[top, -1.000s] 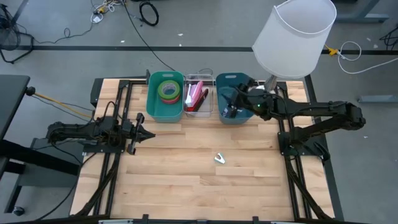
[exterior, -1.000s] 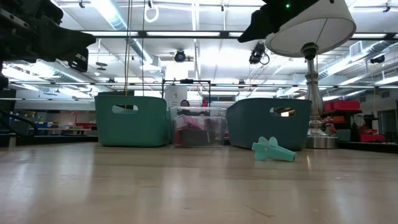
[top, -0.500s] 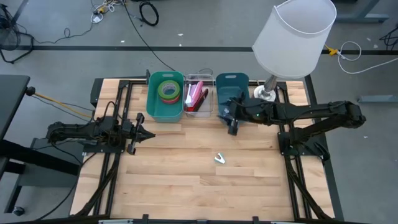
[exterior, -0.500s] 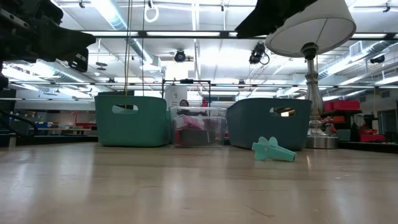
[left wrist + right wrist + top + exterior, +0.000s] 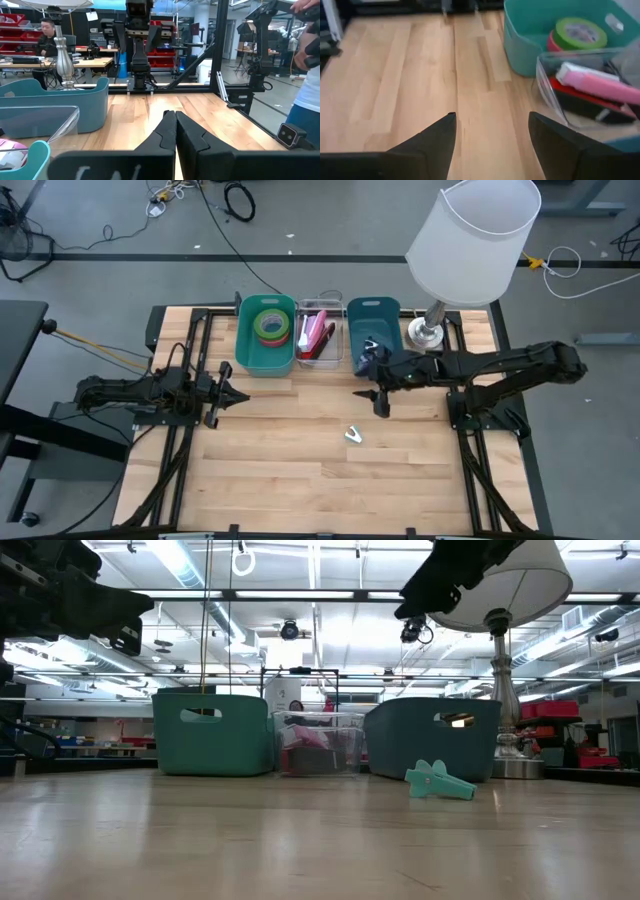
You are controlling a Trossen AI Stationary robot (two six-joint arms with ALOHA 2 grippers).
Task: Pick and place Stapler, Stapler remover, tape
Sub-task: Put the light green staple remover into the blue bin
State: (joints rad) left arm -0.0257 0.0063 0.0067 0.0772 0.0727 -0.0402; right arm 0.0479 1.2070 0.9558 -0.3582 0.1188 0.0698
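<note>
- The right gripper (image 5: 379,402) hangs above the pale wooden table (image 5: 300,470), just in front of the dark teal plastic bin (image 5: 372,330), its two dark fingers (image 5: 437,137) spread apart and holding nothing.
- A small mint-green staple remover (image 5: 354,435) lies on the bare wood near the table's middle, close to that gripper but apart from it; the low view shows it (image 5: 440,781) resting flat in front of the dark teal bin (image 5: 432,738).
- Rolls of green and red tape (image 5: 270,325) sit in the light teal plastic bin (image 5: 264,358) at the back.
- A pink stapler and a red-and-black one lie in the clear plastic container (image 5: 320,361) between the two bins.
- The left gripper (image 5: 228,397) waits at the table's left side, fingers (image 5: 165,132) pressed together and empty.
- A white-shaded lamp (image 5: 474,240) stands at the back right corner.
</note>
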